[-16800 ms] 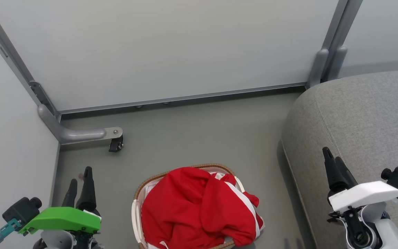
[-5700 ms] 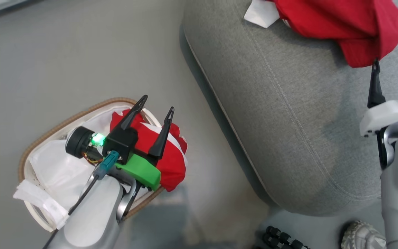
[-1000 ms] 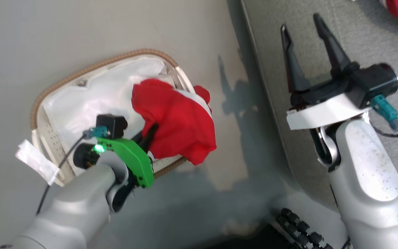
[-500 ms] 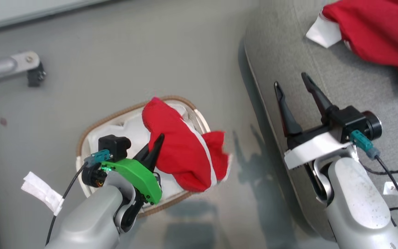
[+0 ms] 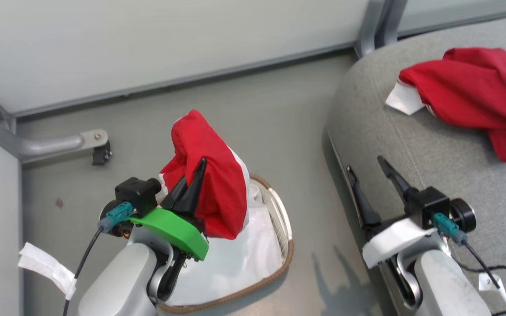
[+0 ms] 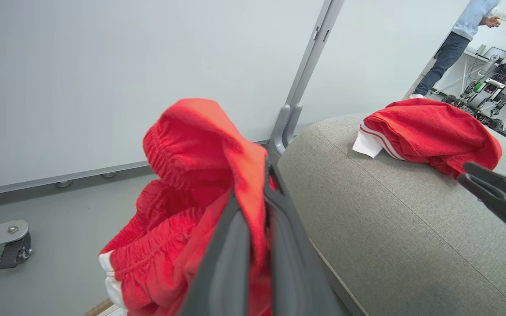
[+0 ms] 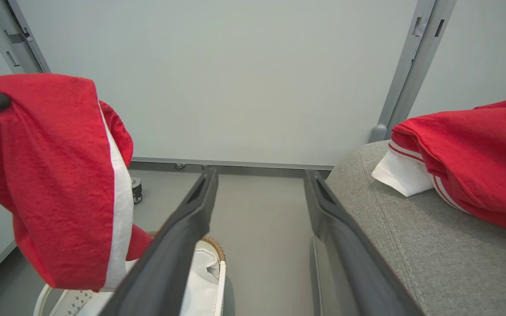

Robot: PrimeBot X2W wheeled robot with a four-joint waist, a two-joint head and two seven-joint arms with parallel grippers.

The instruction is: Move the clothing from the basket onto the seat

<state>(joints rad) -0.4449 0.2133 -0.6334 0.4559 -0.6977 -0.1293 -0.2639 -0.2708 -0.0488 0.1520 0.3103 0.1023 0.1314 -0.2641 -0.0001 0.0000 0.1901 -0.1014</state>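
Nearest the head cam, the left gripper [image 5: 193, 170], green-shelled, has its two long dark fingers [image 6: 231, 245] pinched tight on a bright red soft fabric garment with a white side stripe [image 5: 218, 184]. The cloth drapes over the fingertips & hangs above the oval cream-white plastic laundry basket with a brown woven rim [image 5: 290, 252]. Whether the cloth's lower end touches the basket's white sheet lining [image 5: 244, 259] can't be told. A strip of white tape [image 5: 44, 265] sticks out from the black cable beside the left forearm.

Across the gap, the right gripper [image 5: 365, 163], white-shelled, points its fingers up w/ jaws spread wide and nothing btwn them, at the near rounded edge of the large grey fabric-upholstered couch seat [image 5: 433, 145].

Farther along that seat lies a second bright red garment with white trim [image 5: 477, 94], bunched, its white end toward the basket side and well apart from the right gripper — so one piece is on the seat, one in the left gripper's grip over the basket.

Behind: grey floor [image 5: 270, 123], a grey metal caster foot [image 5: 59, 142] at the left, pale wall panels [image 5: 147, 39] in grey metal frames. In the left wrist cam's far bkgd a person [image 6: 459, 39] in a light blue top and dark trousers stands by a table of robot gear [image 6: 494, 83].
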